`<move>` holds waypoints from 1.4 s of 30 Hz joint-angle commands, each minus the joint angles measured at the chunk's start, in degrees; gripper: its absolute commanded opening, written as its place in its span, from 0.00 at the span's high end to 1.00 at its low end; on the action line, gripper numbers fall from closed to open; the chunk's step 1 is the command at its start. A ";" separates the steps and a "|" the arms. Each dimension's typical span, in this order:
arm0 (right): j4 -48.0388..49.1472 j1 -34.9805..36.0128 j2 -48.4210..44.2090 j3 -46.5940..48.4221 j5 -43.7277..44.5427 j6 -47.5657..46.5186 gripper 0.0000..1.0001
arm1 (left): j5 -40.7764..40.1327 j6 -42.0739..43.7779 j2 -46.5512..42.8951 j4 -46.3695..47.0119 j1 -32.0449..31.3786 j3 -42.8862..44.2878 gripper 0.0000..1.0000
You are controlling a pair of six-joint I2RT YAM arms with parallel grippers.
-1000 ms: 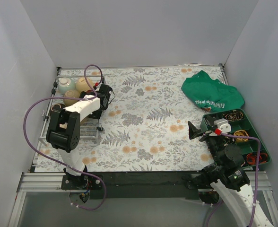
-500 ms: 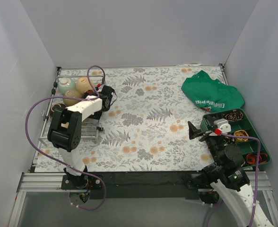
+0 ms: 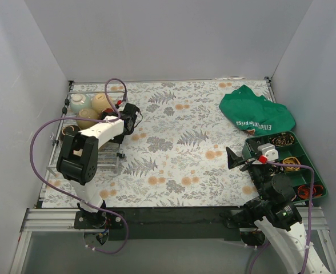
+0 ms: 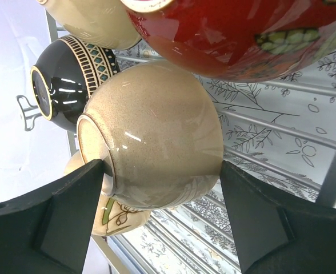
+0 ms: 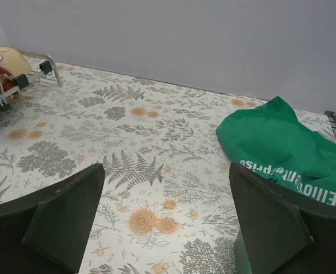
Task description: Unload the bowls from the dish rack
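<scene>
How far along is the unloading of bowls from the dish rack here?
Done: nothing visible; no bowl sits on the floral table. In hand: the left hand flanks a beige bowl in the dish rack; a firm grip can't be confirmed. Left: that bowl plus at least the black bowl, red bowl and mint bowl. The right hand is open and idle.

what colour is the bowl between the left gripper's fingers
Speckled beige; the bowl shows best in the left wrist view.
</scene>
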 commanded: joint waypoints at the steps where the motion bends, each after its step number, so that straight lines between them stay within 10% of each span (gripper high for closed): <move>1: 1.89 0.32 -8.43 2.94 -3.52 0.10 0.01 | 4.07 -4.03 -4.19 2.37 -0.54 -0.11 0.68; 22: 3.99 0.32 28.74 13.49 -34.70 8.28 0.01 | 9.17 -5.78 -16.41 11.16 -0.45 -5.12 1.00; 42: 26.93 2.52 53.71 16.13 -51.42 14.16 0.02 | 13.82 -9.38 -26.16 17.75 5.70 -8.55 1.00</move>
